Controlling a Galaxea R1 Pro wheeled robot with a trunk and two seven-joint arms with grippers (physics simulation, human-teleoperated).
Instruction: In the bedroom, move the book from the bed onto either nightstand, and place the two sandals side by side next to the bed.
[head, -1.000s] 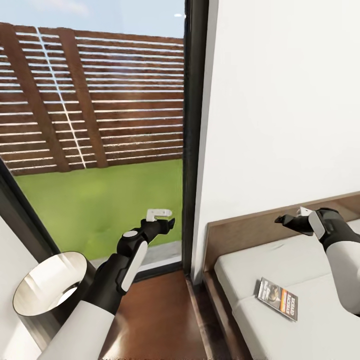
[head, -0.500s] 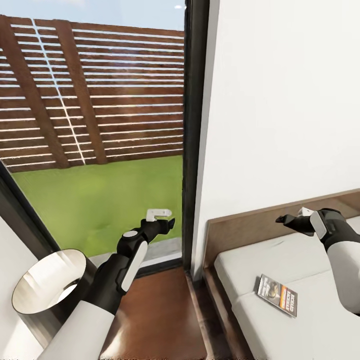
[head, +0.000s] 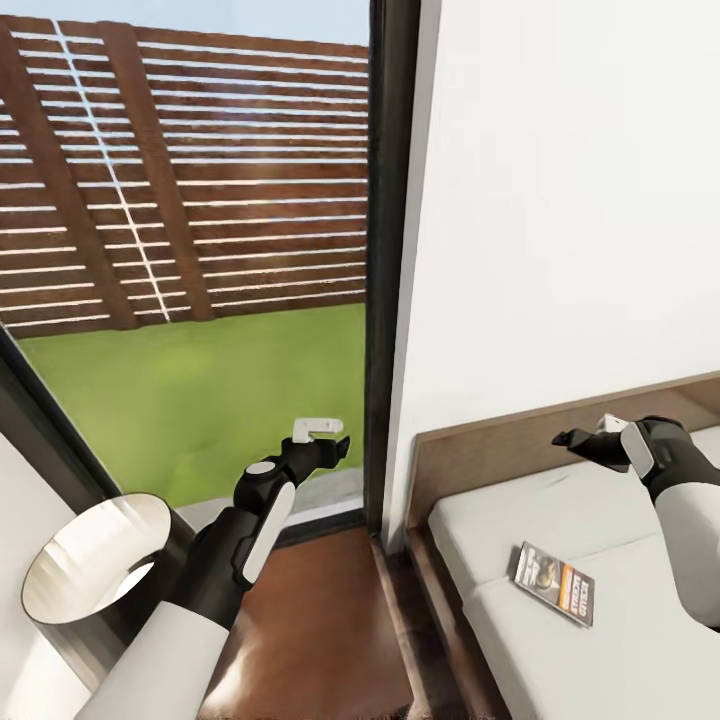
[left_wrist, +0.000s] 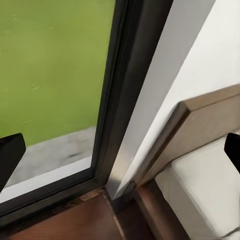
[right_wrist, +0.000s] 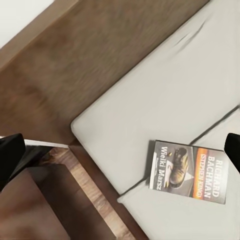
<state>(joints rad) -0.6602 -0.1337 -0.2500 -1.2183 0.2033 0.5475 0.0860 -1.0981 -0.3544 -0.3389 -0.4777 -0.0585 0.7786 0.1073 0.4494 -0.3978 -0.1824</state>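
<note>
Nearest us, a lampshade sits by our left arm, and the left pincer (head: 335, 447) hangs over the brown nightstand (head: 320, 620) at the window (head: 385, 270); its wrist view shows dark tips spread to either edge, nothing between them. On our right, the book (head: 553, 583) lies flat on the bed (head: 620, 660), near the mattress seam and close to the frame's edge. Above and beyond it we hold the right pincer (head: 562, 438), empty, tips wide apart in its wrist view with the book (right_wrist: 189, 171) below. So we judge we are on the book step, approach not yet a grasp. Next, we reckon, the right arm must drop and close on that thin cover, a shallow, tricky pick. Farthest off, the headboard (head: 500, 455) and white wall (head: 570, 200).
</note>
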